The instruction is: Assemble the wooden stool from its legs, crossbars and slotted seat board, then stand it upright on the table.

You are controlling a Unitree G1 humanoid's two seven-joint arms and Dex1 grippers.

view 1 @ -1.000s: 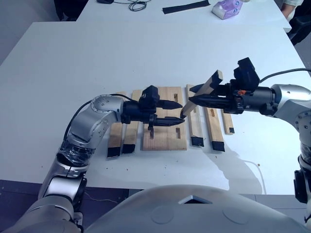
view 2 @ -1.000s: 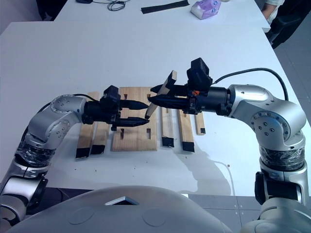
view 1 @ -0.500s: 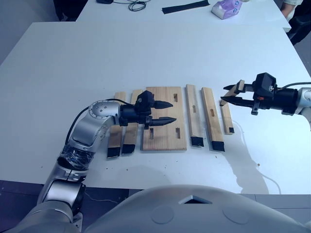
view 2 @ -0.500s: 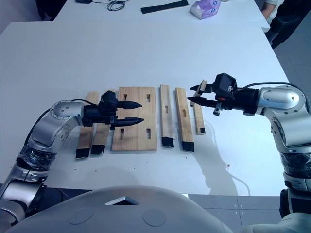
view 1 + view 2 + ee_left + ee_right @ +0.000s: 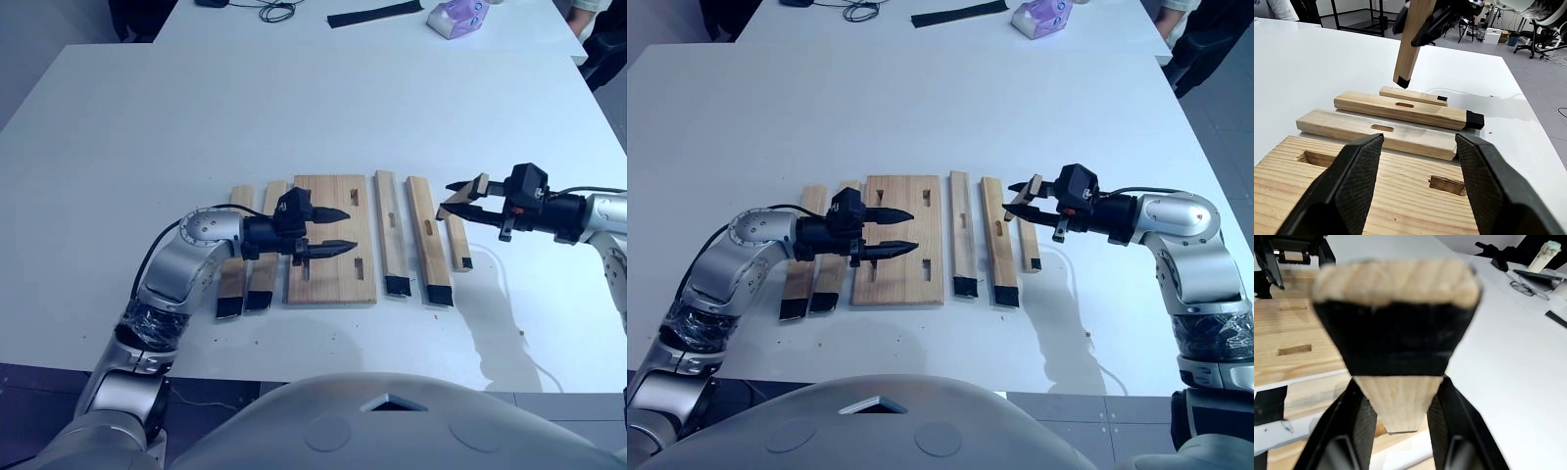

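Note:
The slotted seat board lies flat on the white table. My left gripper hovers open just over its left half, fingers apart with nothing between them. Two long legs and a short crossbar lie right of the board. Two more pieces lie to its left. My right gripper is shut on a short black-tipped wooden piece, held in the air above the crossbar's far end; the same piece hangs tilted beyond the legs.
A second table behind carries a black strap, a purple packet and cables. The white table's front edge runs close below the parts. Bare tabletop stretches behind and to both sides of the row.
My right gripper carried the black-tipped piece from over the seat board out to the right, then settled slightly leftwards. The left gripper drew back a little to the left, staying open.

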